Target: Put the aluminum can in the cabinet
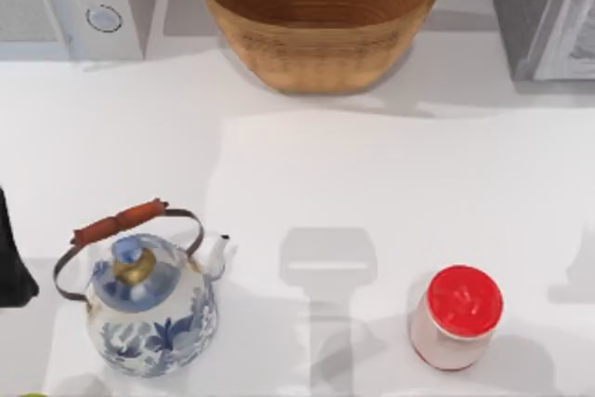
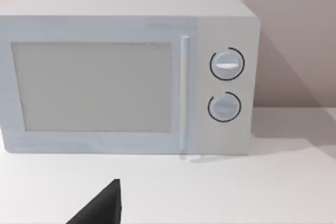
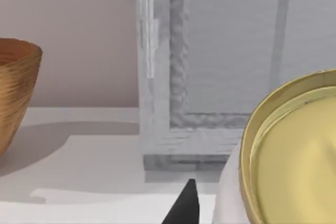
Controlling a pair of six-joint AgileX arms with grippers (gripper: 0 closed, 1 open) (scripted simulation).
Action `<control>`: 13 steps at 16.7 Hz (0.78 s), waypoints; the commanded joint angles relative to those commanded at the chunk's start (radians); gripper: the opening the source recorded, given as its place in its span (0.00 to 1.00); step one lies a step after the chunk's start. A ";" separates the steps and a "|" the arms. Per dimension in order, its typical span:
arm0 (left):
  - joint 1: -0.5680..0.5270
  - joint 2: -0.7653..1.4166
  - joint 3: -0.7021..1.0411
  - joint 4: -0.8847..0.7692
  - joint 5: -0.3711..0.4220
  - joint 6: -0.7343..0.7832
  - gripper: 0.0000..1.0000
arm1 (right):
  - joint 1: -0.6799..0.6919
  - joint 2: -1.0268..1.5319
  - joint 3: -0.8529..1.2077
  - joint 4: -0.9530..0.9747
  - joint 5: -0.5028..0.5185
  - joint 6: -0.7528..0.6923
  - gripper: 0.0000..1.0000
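A short container (image 1: 455,316) with a red top and pale side stands at the front right of the table. In my right gripper (image 3: 184,206), a round container (image 3: 286,156) with a yellow-gold top and white side is held. The one with the yellow-gold top is the aluminum can. The grey cabinet (image 1: 542,11) stands at the back right, and its front (image 3: 226,51) faces the right wrist camera. My left arm (image 1: 13,258) is at the table's left edge, its gripper (image 2: 102,206) facing the microwave.
A woven basket (image 1: 321,16) sits at the back middle, with its side (image 3: 13,87) visible to the left of the cabinet. A white microwave (image 1: 70,2) (image 2: 126,74) is at the back left. A blue-and-white kettle (image 1: 149,299) stands at the front left.
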 joint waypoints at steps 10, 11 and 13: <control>0.000 0.000 0.000 0.000 0.000 0.000 1.00 | 0.011 0.072 0.100 -0.030 0.019 0.008 0.00; 0.000 0.000 0.000 0.000 0.000 0.000 1.00 | 0.016 0.109 0.149 -0.044 0.027 0.009 0.00; 0.000 0.000 0.000 0.000 0.000 0.000 1.00 | 0.029 0.203 0.274 -0.074 0.042 0.008 0.00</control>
